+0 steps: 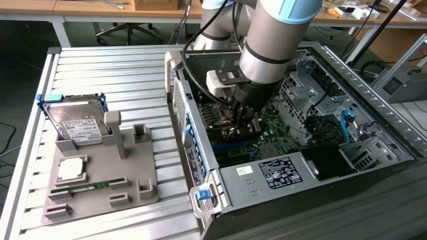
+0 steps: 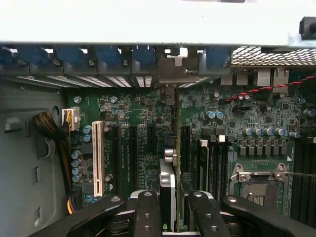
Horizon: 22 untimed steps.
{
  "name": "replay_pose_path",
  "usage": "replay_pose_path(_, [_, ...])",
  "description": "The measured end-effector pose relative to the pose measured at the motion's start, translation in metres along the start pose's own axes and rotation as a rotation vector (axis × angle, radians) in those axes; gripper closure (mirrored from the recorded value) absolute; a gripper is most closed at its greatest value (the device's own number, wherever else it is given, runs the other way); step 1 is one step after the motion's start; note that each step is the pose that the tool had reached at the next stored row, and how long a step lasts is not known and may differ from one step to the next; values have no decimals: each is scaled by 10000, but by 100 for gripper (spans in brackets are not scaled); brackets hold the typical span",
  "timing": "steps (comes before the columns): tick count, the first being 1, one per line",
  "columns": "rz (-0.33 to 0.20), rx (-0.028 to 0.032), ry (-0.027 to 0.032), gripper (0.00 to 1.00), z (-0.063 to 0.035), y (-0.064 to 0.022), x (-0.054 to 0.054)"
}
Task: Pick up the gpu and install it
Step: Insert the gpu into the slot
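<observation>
Grey plastic holder tray [image 1: 100,200] lies at the exterior view's left on the ribbed white table [image 1: 100,65], carrying a silver hard drive with a white label [image 1: 79,125] and a narrow green memory stick [image 1: 88,187]. Right of it, inside the open black computer case [image 1: 313,170], the black two-fingered gripper [image 1: 239,126] pinches the thin dark expansion card, the gpu [image 2: 168,192] (seen edge-on), upright over the green motherboard [image 2: 143,148], its silvery bracket [image 2: 170,74] touching the rear slot wall.
</observation>
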<state>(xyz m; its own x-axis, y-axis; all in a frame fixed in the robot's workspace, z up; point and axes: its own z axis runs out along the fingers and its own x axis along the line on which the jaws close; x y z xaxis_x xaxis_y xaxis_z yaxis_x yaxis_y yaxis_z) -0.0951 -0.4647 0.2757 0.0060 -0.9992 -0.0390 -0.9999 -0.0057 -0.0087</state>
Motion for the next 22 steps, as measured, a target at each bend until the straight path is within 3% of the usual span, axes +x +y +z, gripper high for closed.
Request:
replay_pose_path(3, [-1, -2, 10, 73, 9, -44, 1])
replay_pose_path(9, [-1, -2, 30, 73, 11, -45, 0])
replay_pose_path(22, [-2, -3, 40, 73, 89, 12, -61])
